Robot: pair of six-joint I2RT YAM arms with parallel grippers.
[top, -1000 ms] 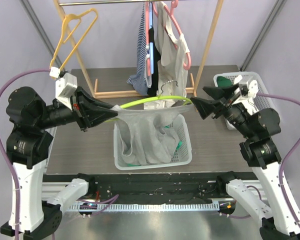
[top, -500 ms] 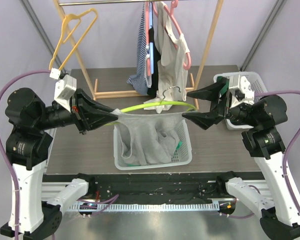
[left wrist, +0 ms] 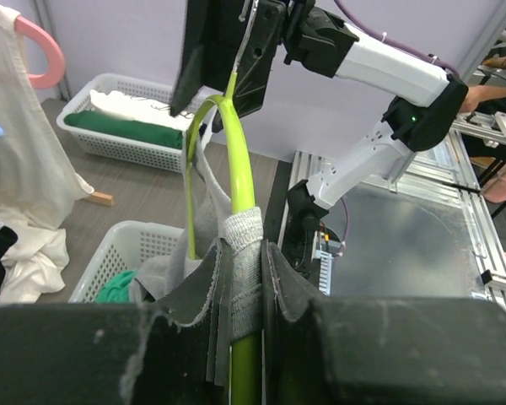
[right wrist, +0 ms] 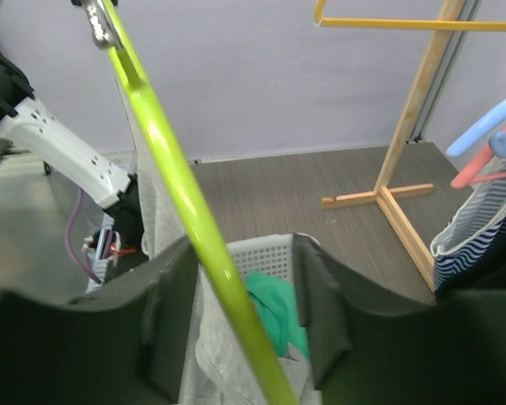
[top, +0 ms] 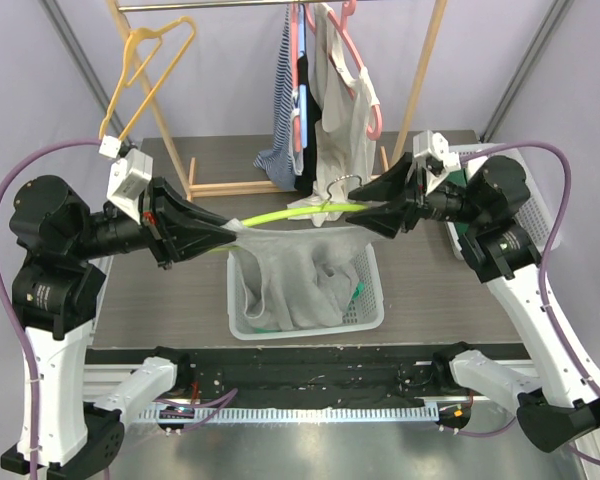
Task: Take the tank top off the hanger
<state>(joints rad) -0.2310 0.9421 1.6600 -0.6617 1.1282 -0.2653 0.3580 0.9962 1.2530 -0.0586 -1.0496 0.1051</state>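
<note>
Since a second ago my right arm has swung inward, and the right gripper [top: 366,207] has gone from the hanger's far end to a spot near its metal hook [top: 346,181]. It stands open: the right wrist view shows one finger [right wrist: 173,312] on each side of the lime-green plastic hanger [top: 290,211], with a gap between each pad and the bar.

On my other side, the left gripper [top: 234,232] is clamped tight on the hanger's opposite end. From the left wrist view, the pads pinch a ribbed strap of the grey knit tank top [left wrist: 243,229] against the green bar [left wrist: 239,160].

That tank top [top: 290,268] hangs from the bar between the two grippers and sags down into the white slotted plastic basket [top: 305,328] directly below, where more cloth lies, some of it green. The top's right edge comes close to the lower right finger; I cannot tell whether they touch.

Behind, the wooden clothes rack [top: 421,90] holds other garments on pink hangers.
</note>
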